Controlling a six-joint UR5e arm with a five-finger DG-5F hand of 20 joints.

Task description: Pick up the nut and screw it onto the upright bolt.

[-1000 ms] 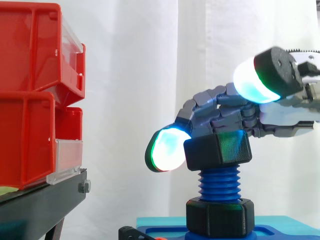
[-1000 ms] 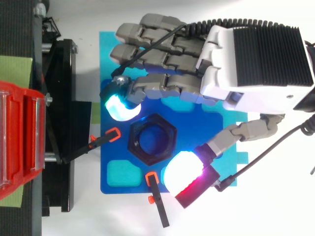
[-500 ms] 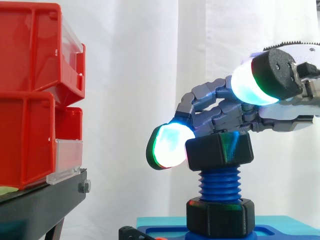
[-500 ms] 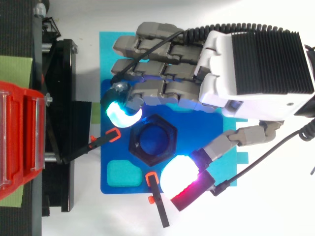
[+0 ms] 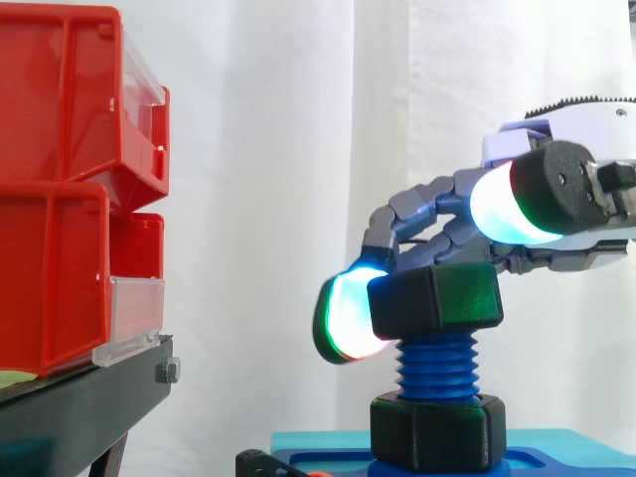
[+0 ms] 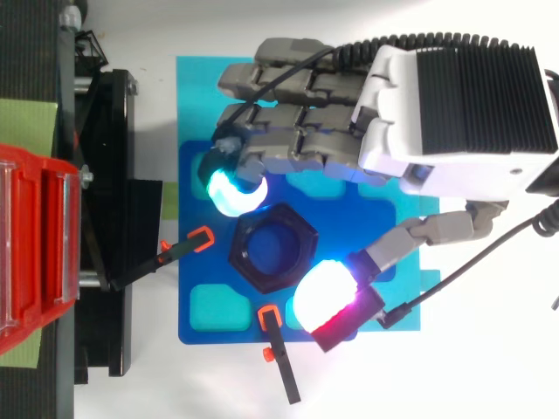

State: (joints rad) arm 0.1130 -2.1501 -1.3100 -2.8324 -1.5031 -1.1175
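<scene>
Side view: nut (image 5: 434,300) is on top of the upright bolt (image 5: 437,366), engaged on the uppermost thread. Several blue thread turns are bare below it, down to the black collar (image 5: 437,432) at the bolt's foot. The nut's top edge looks a little higher on the right; cannot tell if it is cocked or just the angle.

Hand (image 6: 454,113) reaches in over the work. Fingers (image 5: 348,318) are curled, one glowing pad against the nut's left face at nut height. The thumb (image 6: 326,297) stands at the opposite corner in the top view, but from the side its pad sits higher than the nut. Judged a loose bracket round the nut, not a firm pinch.

Top view: bolt end shows through the nut's bore, roughly centred. The blue plate (image 6: 196,323) carries the bolt. Red bins (image 5: 60,189) on the stand (image 5: 79,407) are well apart to the left.

Progress, as a judgement: pick-up and placing on the bolt done, thread start probably caught. Left to do: most of the turning, with the nut not yet run down.
</scene>
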